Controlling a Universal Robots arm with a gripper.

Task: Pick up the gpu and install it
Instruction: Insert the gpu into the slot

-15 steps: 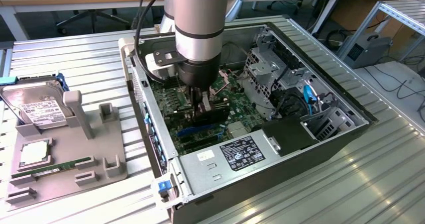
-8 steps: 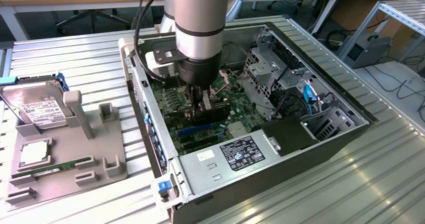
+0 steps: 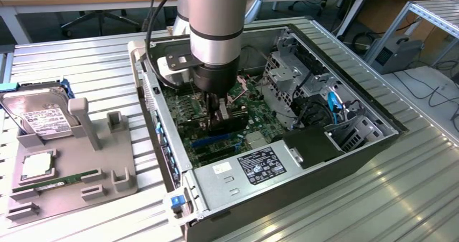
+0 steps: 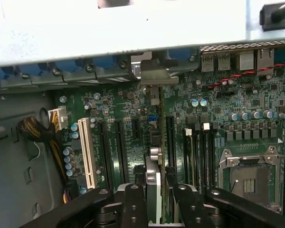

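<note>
The gpu stands on edge between the tool fingers, clamped at its upper edge, low inside the open computer case over the motherboard slots, its bracket end near the case's rear wall. It looks light, stiff and thin, yet fragile: the edges are the safe hold, not the components. The case also holds a power supply and a drive cage. On the worktop, a grey tray carries a hard drive and a memory stick
</note>
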